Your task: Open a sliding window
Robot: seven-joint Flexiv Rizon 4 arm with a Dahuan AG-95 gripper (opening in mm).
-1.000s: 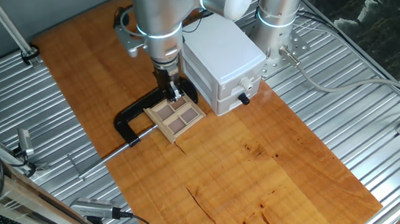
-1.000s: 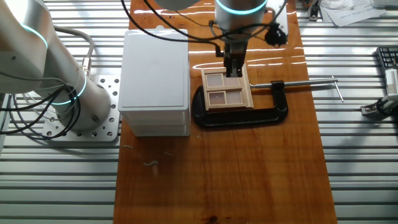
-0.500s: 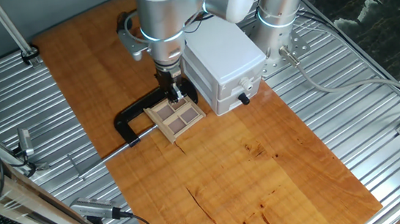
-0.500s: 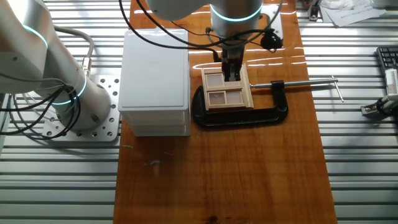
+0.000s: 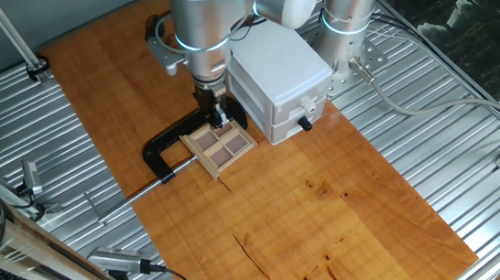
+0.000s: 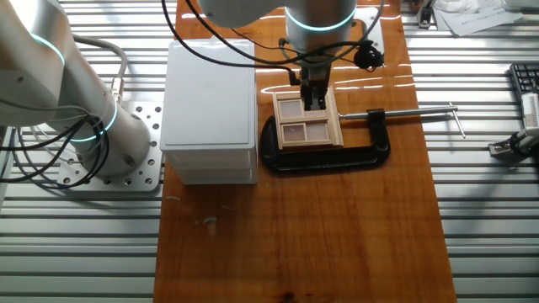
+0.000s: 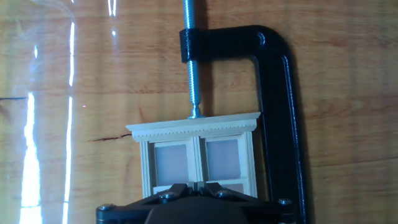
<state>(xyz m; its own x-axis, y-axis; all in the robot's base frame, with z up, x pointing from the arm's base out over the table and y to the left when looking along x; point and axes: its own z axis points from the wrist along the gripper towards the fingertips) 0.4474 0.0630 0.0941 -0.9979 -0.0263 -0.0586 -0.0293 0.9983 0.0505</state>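
Observation:
The sliding window (image 5: 220, 146) is a small light-wood frame with four brownish panes, lying flat on the wooden board and held by a black C-clamp (image 5: 163, 148). It also shows in the other fixed view (image 6: 306, 122) and in the hand view (image 7: 198, 149). My gripper (image 5: 219, 120) points straight down onto the window's far half, near the centre bar (image 6: 314, 103). In the hand view the fingertips (image 7: 196, 185) meet with no gap over the middle bar of the window. The panes under the fingers are hidden.
A white box (image 5: 278, 73) with a black knob (image 5: 304, 123) stands right beside the window (image 6: 210, 101). The clamp's screw (image 7: 191, 62) presses on the window's top rail, and its handle bar (image 6: 421, 109) sticks out over the metal table. A second arm's base (image 6: 109, 143) stands behind the box.
The arm moved slightly down over the window between the earliest frames; since half a second ago nothing visibly moves. The window looks unchanged.

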